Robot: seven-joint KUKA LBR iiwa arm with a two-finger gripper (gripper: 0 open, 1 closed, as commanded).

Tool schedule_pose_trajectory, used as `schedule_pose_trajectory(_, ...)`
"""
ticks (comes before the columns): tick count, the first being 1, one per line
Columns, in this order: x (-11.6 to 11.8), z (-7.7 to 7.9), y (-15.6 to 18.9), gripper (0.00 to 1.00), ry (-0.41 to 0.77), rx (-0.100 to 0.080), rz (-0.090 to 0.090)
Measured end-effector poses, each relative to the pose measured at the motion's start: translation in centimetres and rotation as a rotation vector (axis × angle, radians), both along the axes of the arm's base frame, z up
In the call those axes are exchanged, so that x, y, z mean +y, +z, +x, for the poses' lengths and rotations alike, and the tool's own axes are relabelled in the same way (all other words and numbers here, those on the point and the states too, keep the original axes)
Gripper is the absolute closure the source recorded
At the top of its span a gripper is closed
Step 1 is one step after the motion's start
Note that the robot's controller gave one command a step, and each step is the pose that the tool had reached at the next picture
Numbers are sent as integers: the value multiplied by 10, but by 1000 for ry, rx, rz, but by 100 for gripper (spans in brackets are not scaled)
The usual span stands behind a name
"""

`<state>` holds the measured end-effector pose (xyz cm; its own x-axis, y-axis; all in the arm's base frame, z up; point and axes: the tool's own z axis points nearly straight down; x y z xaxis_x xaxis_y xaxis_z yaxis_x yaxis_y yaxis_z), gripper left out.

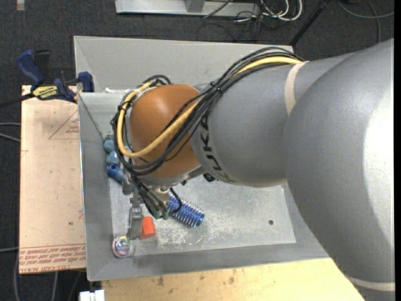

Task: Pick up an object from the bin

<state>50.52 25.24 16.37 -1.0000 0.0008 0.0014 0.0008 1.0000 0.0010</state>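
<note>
Nearest us, a small shiny ball [122, 248] lies just in front of a little orange block [148, 228], toward the view's left. The hand [135, 221] hangs just beside that block's left face; we cannot tell how far open it is, nor whether it grips anything. Right of the block lies a blue ridged plastic piece [186, 212]. Beyond the block, the arm's smooth, cable-wrapped orange dome [160, 127] leans over the grey metal bin [250, 224].

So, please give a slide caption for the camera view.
KUKA arm's gripper in the grey bin, beside a small orange block and a blue ridged piece.
</note>
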Motion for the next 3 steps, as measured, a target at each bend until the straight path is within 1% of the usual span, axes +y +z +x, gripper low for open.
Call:
schedule_pose_trajectory(1, -81, -3, -98, 0, 106, 7, -5)
schedule_pose_trajectory(2, -59, 18, -39, 0, -53, -7, 3)
schedule_pose_trajectory(3, -70, 56, -88, 0, -113, -7, 3)
